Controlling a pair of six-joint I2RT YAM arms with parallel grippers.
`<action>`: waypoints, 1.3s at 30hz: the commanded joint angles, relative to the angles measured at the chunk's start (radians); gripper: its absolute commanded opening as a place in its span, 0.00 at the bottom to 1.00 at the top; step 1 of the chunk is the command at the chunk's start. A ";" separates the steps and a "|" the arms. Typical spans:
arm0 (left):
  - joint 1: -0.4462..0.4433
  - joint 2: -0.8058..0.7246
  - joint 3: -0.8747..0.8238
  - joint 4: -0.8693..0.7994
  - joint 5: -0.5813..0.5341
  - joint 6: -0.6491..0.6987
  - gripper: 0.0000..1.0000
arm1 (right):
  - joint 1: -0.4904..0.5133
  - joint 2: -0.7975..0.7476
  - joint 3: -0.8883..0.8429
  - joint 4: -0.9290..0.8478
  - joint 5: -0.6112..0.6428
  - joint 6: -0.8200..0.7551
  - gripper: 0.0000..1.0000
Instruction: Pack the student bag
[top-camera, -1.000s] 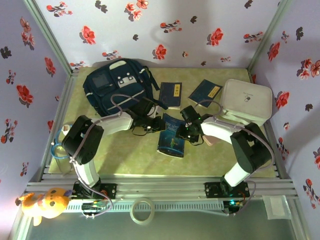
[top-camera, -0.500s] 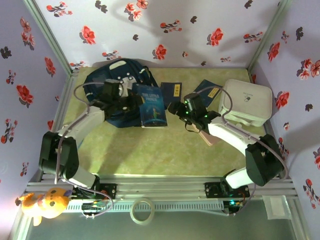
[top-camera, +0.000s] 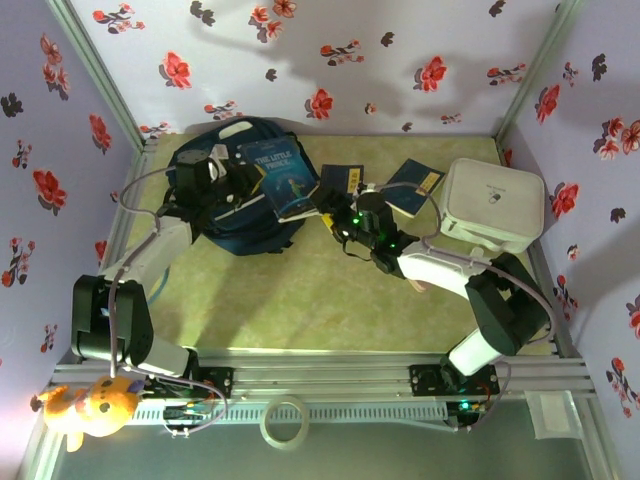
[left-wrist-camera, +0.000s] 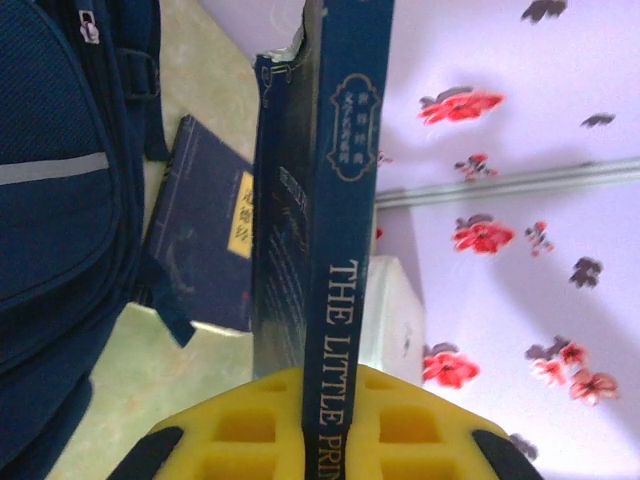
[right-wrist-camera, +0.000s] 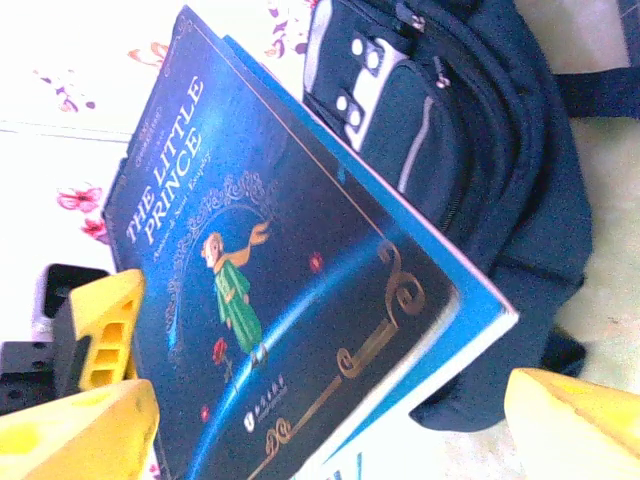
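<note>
Handover at far left: my left jaws clamp the spine of the Little Prince book (top-camera: 282, 178), which has come up off the surface (top-camera: 300, 310) in the last second and now hangs over the student bag (top-camera: 255, 232). My right jaws have spread wide, moving in toward it. A blue book (top-camera: 345, 188) and a white box (top-camera: 492, 205) lie to the right. I see no open bag mouth.

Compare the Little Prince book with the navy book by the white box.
The Little Prince book is held by the left gripper, lifted near the student bag; the navy book lies on the table. The Little Prince book's cover is bright blue, illustrated; the navy book's is dark with a yellow label. Both are closed.
</note>
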 joint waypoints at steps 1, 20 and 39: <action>0.009 -0.037 -0.009 0.207 -0.027 -0.159 0.00 | 0.014 -0.015 -0.004 0.110 0.007 0.087 0.91; 0.010 -0.083 -0.076 0.347 -0.073 -0.369 0.00 | 0.023 0.160 0.156 0.321 0.015 0.247 0.88; 0.014 -0.134 -0.134 0.225 0.004 -0.292 0.03 | 0.062 0.072 0.129 0.251 0.121 0.109 0.35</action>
